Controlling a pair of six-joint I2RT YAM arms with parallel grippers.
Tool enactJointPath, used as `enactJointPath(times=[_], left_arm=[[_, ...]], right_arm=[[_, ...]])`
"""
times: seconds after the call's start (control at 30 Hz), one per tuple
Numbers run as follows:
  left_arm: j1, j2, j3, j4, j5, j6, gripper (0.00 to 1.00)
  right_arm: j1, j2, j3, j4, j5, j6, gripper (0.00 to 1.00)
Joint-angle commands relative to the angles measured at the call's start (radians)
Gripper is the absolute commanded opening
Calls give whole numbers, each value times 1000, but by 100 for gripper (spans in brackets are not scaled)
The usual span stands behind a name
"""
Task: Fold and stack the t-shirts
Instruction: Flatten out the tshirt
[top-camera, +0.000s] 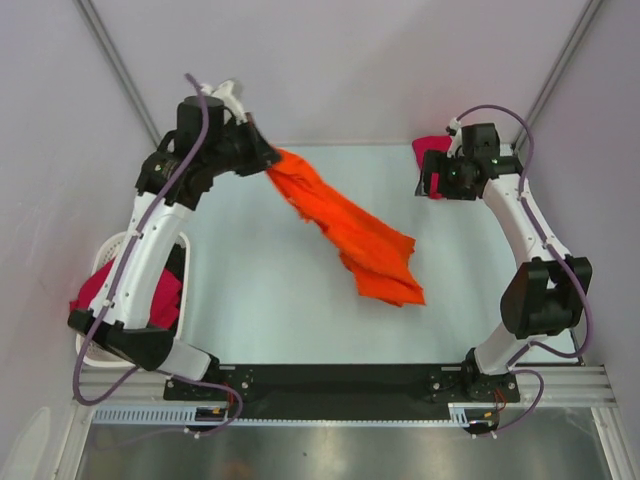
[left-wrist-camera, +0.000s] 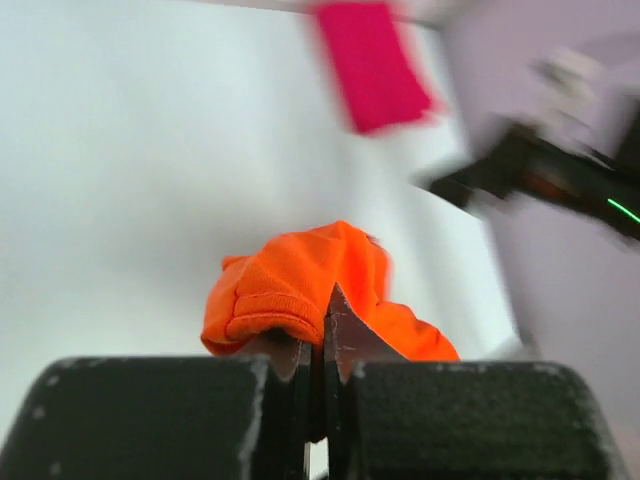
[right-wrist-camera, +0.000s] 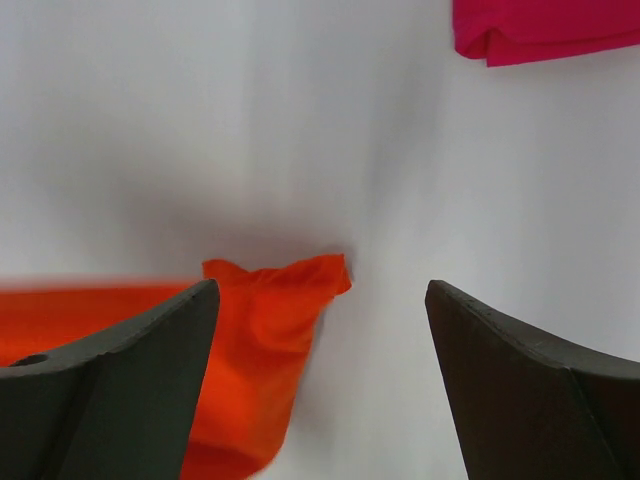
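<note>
The left claw (top-camera: 268, 160) is raised over the far left part of the worktop (top-camera: 260, 300), its jaws pinched shut on a bunched edge of the orange t-shirt (top-camera: 350, 235); in the left wrist view the two fingers (left-wrist-camera: 345, 345) meet with the orange cloth (left-wrist-camera: 300, 285) squeezed between them; from that grip the shirt trails in a long crumpled diagonal toward the middle of the worktop, its loose end spreading out there; whether that end rests on the surface I cannot tell. The right claw (top-camera: 440, 180) hangs over the far right side, jaws spread wide and holding nothing; between its dark fingers (right-wrist-camera: 120, 370) the wrist view shows a corner of the orange shirt (right-wrist-camera: 265, 330) below. A folded crimson-pink t-shirt (top-camera: 430, 148) lies flat at the far right corner, just behind the right claw. At the left edge a white slatted basket (top-camera: 115, 245) holds more crimson-pink cloth (top-camera: 165, 295), partly hidden by the left arm.
</note>
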Motion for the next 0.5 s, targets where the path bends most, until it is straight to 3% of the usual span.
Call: enactJointPath(times=[0.0,0.17,0.2,0.23,0.27,0.3,0.33,0.47], left_arm=[[123,-49,-80,-69,-365,-16,0],[174,122,-5,-202,-528,18,0],[195,204,15,-267,-532,15,6],[203,247,35,-307,-539,9,17],[209,295,101,-354,-557,-10,51],[211,368,130,-397,-580,-19,92],[209,393,165,-437,-577,-19,99],[190,397,167,-396,-542,21,100]], right_arm=[[47,-11,16,28,-25,-15,91],[118,20,19,26,-46,-7,91],[129,25,23,22,-49,-1,91],[142,29,26,19,-49,0,91],[165,35,23,18,-62,0,91],[179,37,23,14,-60,-1,91],[190,37,14,0,-60,8,91],[244,29,-62,2,-89,14,91]])
